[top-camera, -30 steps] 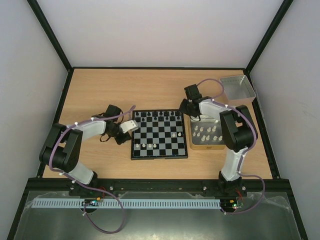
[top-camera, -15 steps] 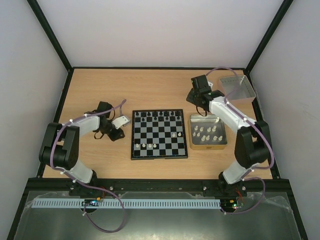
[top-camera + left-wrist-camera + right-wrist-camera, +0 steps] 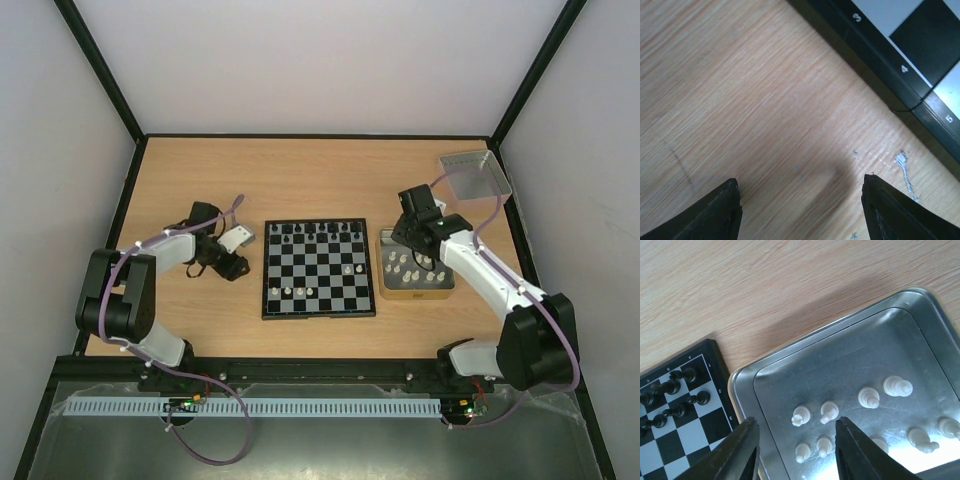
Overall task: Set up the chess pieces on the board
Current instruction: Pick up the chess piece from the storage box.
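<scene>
The board lies mid-table, with black chess pieces along its far row and a few white ones near the front. More white chess pieces stand in the tan-rimmed tray. My right gripper hangs open over that tray's left part, above two white pieces, gripping nothing. From above, the right gripper sits at the tray's far-left corner. My left gripper is open over bare wood beside the board's left rim, and from above this left gripper stays clear of the board.
A grey metal tray sits at the far right corner of the table. The board's corner with black pieces lies just left of the tan-rimmed tray's wall. Black frame posts and white walls enclose the table.
Both grippers have gone from shut to open. The right arm swung from the tray's far side to above its left part. The left arm drew back leftward from the board's edge.
</scene>
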{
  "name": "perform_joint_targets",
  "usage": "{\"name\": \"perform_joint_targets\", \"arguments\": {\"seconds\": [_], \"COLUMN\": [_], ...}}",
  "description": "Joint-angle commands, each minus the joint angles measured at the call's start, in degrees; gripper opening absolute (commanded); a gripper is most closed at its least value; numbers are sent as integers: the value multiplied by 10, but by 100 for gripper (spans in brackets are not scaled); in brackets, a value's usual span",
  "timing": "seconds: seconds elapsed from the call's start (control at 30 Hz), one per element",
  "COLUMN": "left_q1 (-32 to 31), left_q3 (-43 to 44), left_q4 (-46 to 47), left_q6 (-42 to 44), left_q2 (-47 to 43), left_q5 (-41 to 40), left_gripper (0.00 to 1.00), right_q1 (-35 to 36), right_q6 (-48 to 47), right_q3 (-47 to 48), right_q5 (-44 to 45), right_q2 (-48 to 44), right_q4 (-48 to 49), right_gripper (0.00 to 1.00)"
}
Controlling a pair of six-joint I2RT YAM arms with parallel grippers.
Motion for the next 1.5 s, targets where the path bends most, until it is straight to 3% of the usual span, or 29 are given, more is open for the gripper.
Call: {"name": "perform_joint_targets", "arguments": {"seconds": [0.0, 0.1, 0.23, 0.6, 1.47], "left_q1": [11, 12, 13, 81, 85], "left_q3": [-27, -21, -17, -2, 1], "left_q4": [-18, -15, -8, 15, 14], "left_q6": [-50, -68, -86, -135, -138], "left_q2": [22, 28, 32, -2, 10], "left_q5": [-38, -37, -39, 8, 4], "left_gripper": [67, 67, 67, 67, 66], "right_q1": [2, 2, 1, 1, 2], "right_q6": [1, -14, -27, -39, -35], "right_q3": [-11, -8, -5, -9, 6], "right_q5": [17, -10, -45, -67, -77], "right_q2": [-30, -21, 1, 57, 149], "right_q4": [-35, -33, -31, -22, 15], "right_gripper": [42, 49, 49, 23, 21]}}
